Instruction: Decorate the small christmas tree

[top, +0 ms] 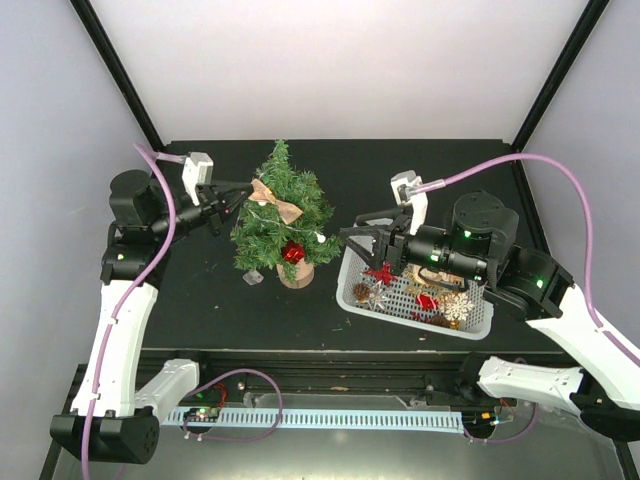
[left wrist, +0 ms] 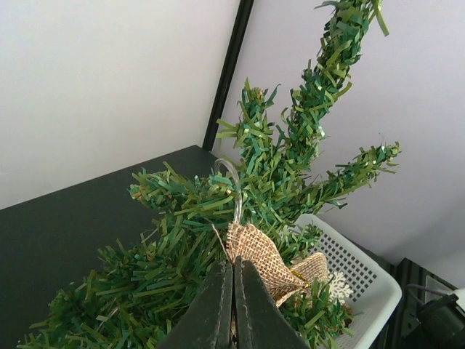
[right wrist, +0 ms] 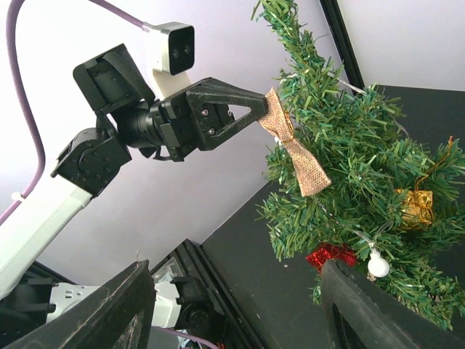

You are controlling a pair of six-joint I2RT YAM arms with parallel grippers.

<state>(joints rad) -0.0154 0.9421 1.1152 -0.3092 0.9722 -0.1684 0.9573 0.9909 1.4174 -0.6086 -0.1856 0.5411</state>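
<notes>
surface: black table (top: 200,305), matte, dark frame rails at its edges | centre-left: small christmas tree (top: 285,215) standing on its tan wooden stump | just left of the stump: small clear piece (top: 253,277), too small to identify | right, near side: white perforated basket (top: 398,312) holding mixed ornaments (top: 428,301), apart from the stump

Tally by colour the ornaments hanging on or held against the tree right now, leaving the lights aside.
tan burlap bow, pinched by the left gripper: 1
red ornament: 1
gold ornament: 1
Total on the small christmas tree: 3
</notes>
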